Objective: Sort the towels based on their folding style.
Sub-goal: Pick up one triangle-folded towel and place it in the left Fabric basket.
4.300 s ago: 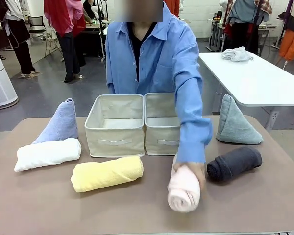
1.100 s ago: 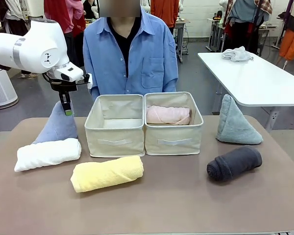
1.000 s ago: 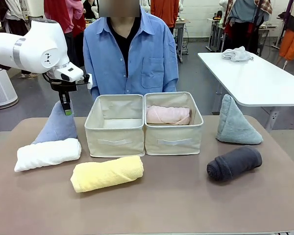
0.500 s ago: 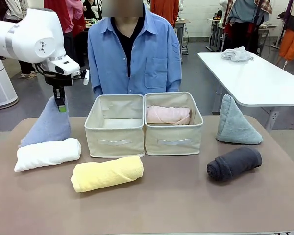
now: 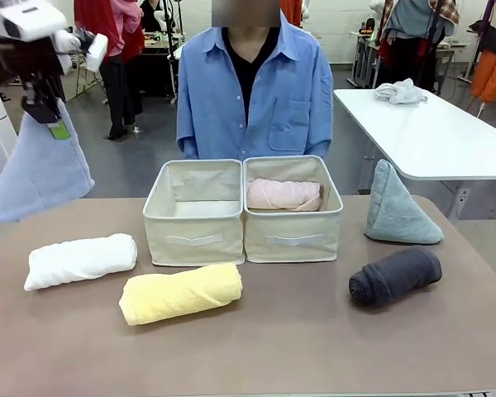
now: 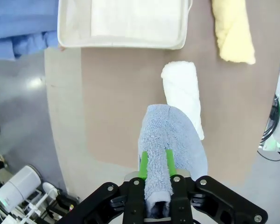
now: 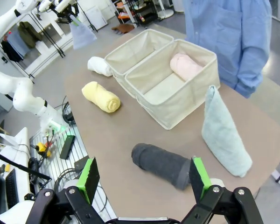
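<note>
Two green pads (image 6: pixel 143 164) of my left claw (image 6: pixel 156 165) pinch the narrow tip of the fluffy blue cone towel (image 6: pixel 170 140), which hangs clear of the brown table (image 5: pixel 314 347) at its left end. My right claw (image 7: pixel 144 176) stands wide, holding nothing. On the table lie soft white (image 5: pixel 81 259), yellow (image 5: pixel 180 293) and dark grey (image 5: pixel 395 275) rolls and a teal cone (image 5: pixel 394 208). The pink roll (image 5: pixel 284 194) sits in the right cloth bin (image 5: pixel 293 240).

nothing written can be read anywhere here. the sewn strip (image 5: pixel 193 240) on the front of the left bin (image 5: pixel 169 251) and the strip (image 5: pixel 295 240) on the front of the right bin (image 5: pixel 256 225) look like plain cream cloth, with any print too small to tell.
</note>
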{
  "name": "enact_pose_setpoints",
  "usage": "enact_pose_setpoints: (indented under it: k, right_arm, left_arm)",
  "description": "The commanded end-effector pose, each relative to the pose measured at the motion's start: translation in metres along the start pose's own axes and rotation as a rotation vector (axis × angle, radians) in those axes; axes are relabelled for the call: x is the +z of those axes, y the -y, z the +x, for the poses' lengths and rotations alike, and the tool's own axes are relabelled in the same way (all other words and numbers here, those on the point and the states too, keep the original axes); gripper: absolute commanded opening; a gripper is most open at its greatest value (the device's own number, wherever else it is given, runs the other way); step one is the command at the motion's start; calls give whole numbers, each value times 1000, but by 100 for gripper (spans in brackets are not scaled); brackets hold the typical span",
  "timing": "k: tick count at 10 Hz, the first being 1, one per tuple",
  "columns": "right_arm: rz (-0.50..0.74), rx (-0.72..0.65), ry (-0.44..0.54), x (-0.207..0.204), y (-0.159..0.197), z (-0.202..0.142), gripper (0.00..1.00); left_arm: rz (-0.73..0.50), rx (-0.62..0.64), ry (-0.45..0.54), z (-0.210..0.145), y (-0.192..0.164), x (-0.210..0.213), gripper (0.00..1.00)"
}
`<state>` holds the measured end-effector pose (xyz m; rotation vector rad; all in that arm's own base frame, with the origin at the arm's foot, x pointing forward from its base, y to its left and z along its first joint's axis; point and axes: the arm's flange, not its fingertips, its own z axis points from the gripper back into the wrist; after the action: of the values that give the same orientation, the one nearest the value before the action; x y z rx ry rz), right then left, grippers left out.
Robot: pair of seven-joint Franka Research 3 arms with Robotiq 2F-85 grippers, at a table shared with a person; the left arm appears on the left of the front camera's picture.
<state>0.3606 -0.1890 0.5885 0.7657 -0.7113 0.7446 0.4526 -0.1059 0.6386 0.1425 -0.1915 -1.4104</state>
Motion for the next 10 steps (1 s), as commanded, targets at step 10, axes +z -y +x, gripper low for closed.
enact_pose_setpoints:
  k: [10]
  right_arm:
    - [6, 8, 12, -1, 0, 1, 100]
  left_arm:
    - [-3, 407, -295, -226, 98, 45, 15]
